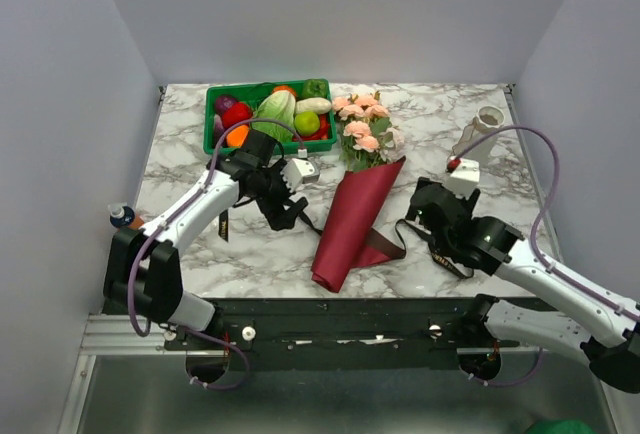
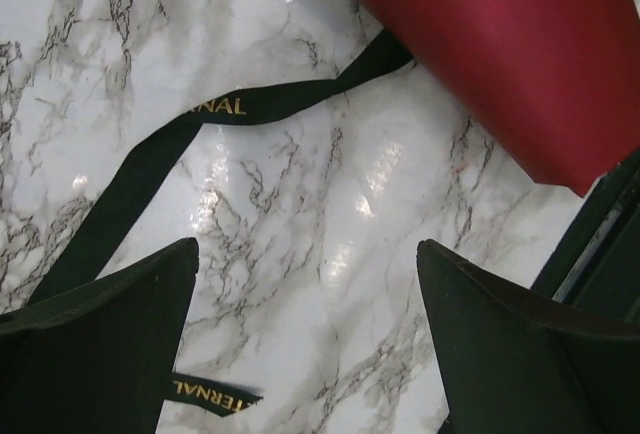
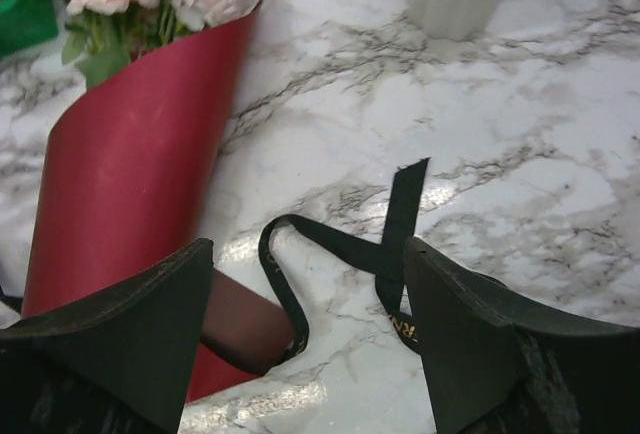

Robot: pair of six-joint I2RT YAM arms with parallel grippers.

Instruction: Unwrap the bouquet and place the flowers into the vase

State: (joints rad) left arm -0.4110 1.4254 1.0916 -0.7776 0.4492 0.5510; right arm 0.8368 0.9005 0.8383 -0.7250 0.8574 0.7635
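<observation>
The bouquet lies on the marble table, its dark red paper cone pointing toward the near edge and the peach-pink flowers at the far end. A black ribbon with gold lettering trails loose on both sides of the cone. My left gripper stands open just left of the cone, with part of the ribbon beneath its fingers; the cone lies ahead of it. To the cone's right, my right gripper is open over a ribbon loop. The off-white vase stands at the far right.
A green tray of vegetables sits at the back left, close behind the left arm. A small bottle stands at the table's left edge. White walls close in the sides and back. The table's front rail runs just below the cone's tip.
</observation>
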